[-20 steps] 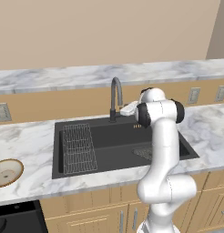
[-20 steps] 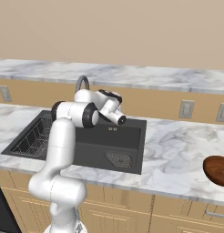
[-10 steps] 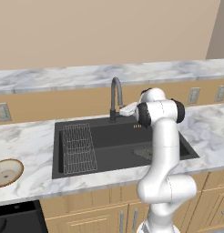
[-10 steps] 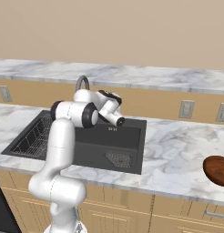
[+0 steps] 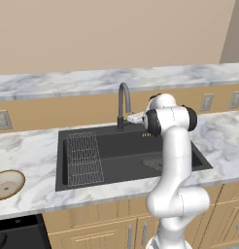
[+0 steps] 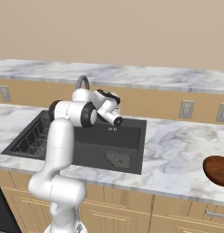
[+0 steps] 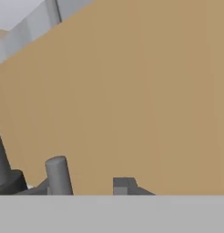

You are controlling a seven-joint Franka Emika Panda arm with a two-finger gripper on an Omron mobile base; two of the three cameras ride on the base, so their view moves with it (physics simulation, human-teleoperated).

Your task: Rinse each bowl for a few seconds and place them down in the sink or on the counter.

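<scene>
Presently the gripper is held at the tap behind the sink, probably for its handle; how far the jaws stand apart cannot be told. Both bowls rest well apart from the jaws: tan bowl and reddish-brown bowl on the surface at opposite sides

arm: glossy white rounded tube segments, centre-right of the left base frame
joints: dark grey bands and round caps at the elbow
base: bulbous white pedestal, bottom of the frame
hand: white block with dark trim
</scene>
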